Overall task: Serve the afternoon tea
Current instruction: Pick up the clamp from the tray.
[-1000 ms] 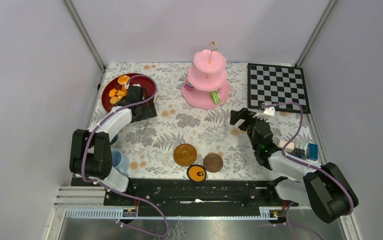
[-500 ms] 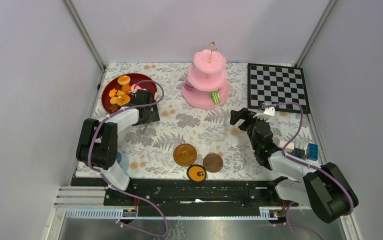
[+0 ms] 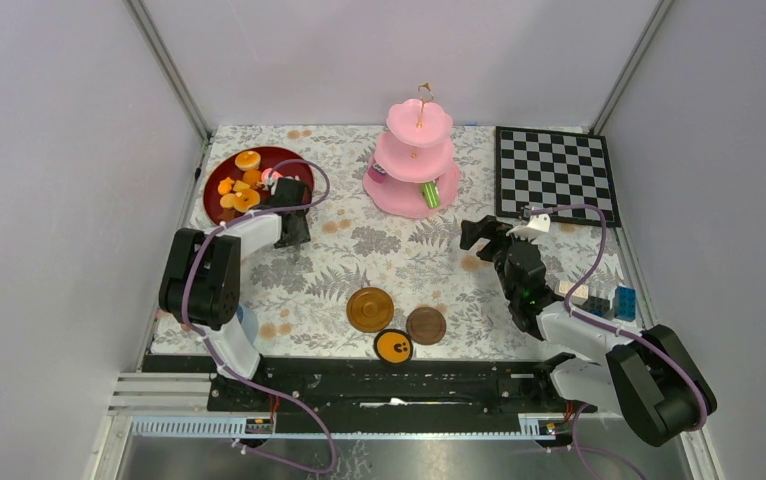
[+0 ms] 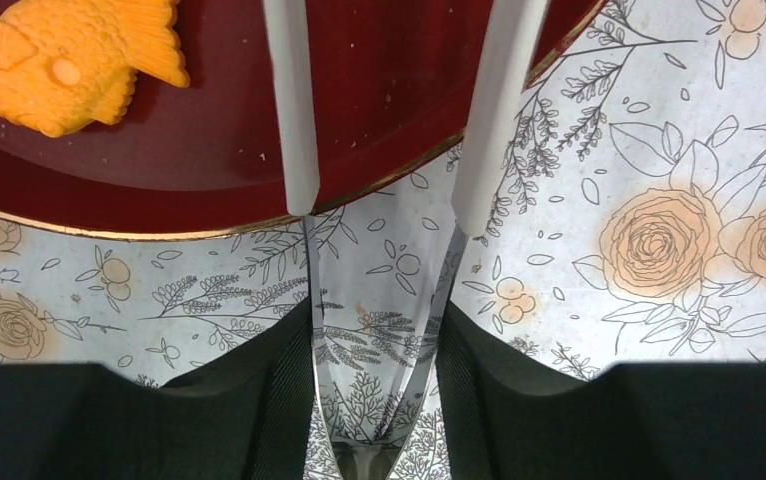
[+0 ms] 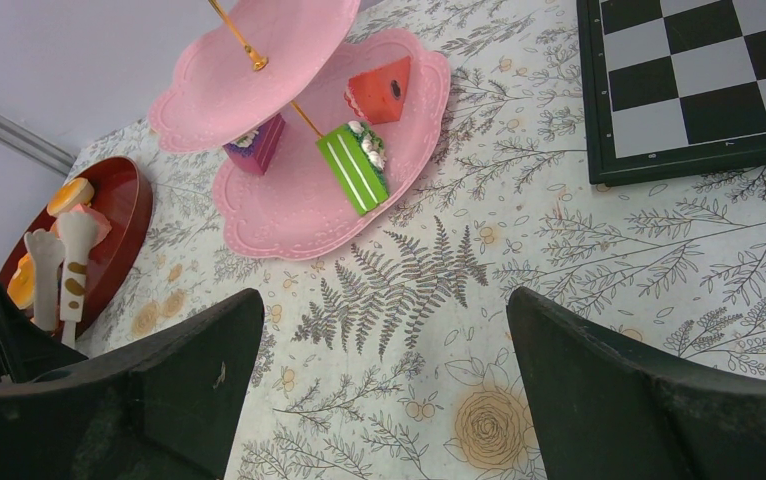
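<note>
Orange fish-shaped toy pastry (image 4: pixel 79 55) at upper left of left wrist view, flat on dark red round plate (image 4: pixel 209 150), long axis across the frame, head left, tail right, left gripper (image 4: pixel 387 215) parted over the plate rim, white-tipped metal tongs between, right gripper (image 5: pixel 384 295) spread wide, empty, pink three-tier scalloped cake stand (image 3: pixel 414 150) upper centre of top view.

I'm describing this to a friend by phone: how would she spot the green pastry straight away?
Look for the pink three-tier cake stand at the back of the table, left of the chessboard. On its lowest, widest tier lies the green pastry. Unlike the red wedge and purple slice on that tier, it has pale stripes.
</note>
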`<state>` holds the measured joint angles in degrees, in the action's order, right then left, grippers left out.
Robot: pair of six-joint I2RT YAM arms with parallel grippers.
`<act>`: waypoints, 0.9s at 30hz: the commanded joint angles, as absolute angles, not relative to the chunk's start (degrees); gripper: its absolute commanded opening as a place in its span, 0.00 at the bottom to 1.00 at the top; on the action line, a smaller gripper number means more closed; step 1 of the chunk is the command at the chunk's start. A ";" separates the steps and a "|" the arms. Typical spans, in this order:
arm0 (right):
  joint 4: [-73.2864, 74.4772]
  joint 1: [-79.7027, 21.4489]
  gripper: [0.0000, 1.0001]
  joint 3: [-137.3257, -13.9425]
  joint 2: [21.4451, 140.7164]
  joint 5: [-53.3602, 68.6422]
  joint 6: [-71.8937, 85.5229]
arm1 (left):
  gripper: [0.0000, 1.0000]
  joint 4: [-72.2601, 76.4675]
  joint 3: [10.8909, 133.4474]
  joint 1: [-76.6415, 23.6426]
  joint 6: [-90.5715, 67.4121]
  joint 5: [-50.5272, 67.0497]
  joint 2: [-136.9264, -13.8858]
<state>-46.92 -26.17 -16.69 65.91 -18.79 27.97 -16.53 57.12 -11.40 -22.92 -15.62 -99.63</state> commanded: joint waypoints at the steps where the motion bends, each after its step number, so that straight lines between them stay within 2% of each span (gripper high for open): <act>1: -47.99 -25.49 0.98 -18.13 65.64 -18.78 28.34 | 0.44 -17.65 59.78 -11.10 -22.76 -17.33 -98.73; 6: -47.99 -25.49 0.98 -18.21 65.68 -18.72 28.45 | 0.38 -20.55 61.04 -11.07 -23.32 -16.74 -96.21; 12: -47.99 -25.49 0.98 -18.24 65.75 -18.63 28.52 | 0.37 -24.43 63.25 -10.90 -24.24 -15.11 -92.49; 22: -47.99 -25.40 0.98 -18.40 66.05 -18.19 28.74 | 0.44 -38.86 74.82 -6.07 -28.93 -4.29 -90.34; 27: -47.90 -25.40 0.98 -18.37 65.79 -18.36 28.81 | 0.49 -41.34 78.90 -4.13 -32.11 1.15 -91.43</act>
<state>-46.92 -25.82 -16.69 65.91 -18.72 28.38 -37.98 75.24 -5.19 -28.73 -4.69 -91.88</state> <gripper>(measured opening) 0.988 0.489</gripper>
